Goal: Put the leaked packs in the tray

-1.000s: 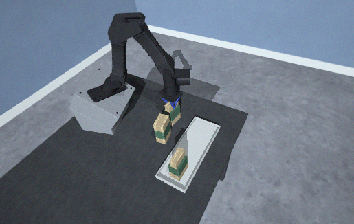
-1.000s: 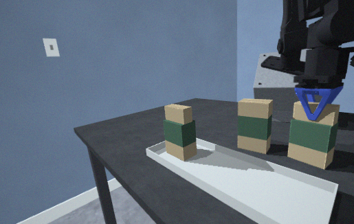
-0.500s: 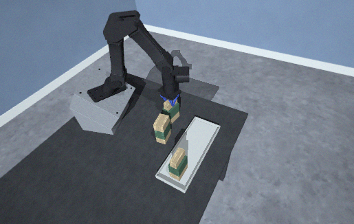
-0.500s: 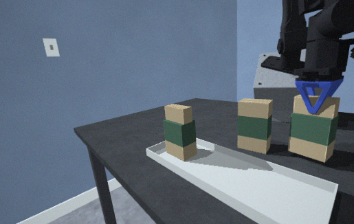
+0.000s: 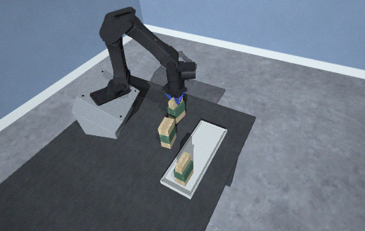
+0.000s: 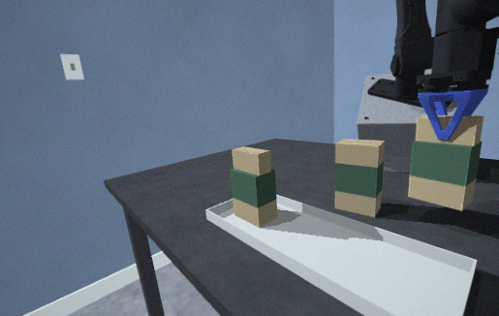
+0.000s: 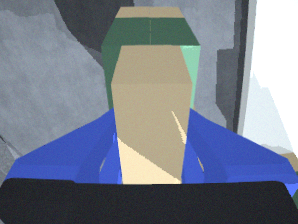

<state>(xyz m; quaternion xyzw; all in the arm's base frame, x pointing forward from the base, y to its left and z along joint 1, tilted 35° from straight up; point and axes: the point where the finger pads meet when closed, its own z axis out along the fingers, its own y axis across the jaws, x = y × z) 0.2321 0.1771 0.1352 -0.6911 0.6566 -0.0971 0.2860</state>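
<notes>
Three tan coffee packs with green bands show. One pack stands upright inside the white tray, near its front end. A second pack stands on the dark table beside the tray. My gripper, with blue fingers, is shut on the top of the third pack, nearest the arm's base. That pack is upright; whether its base touches the table I cannot tell.
The arm's grey base block stands at the back of the dark table. The table edge runs close along the tray's outer side. A grey floor surrounds the table.
</notes>
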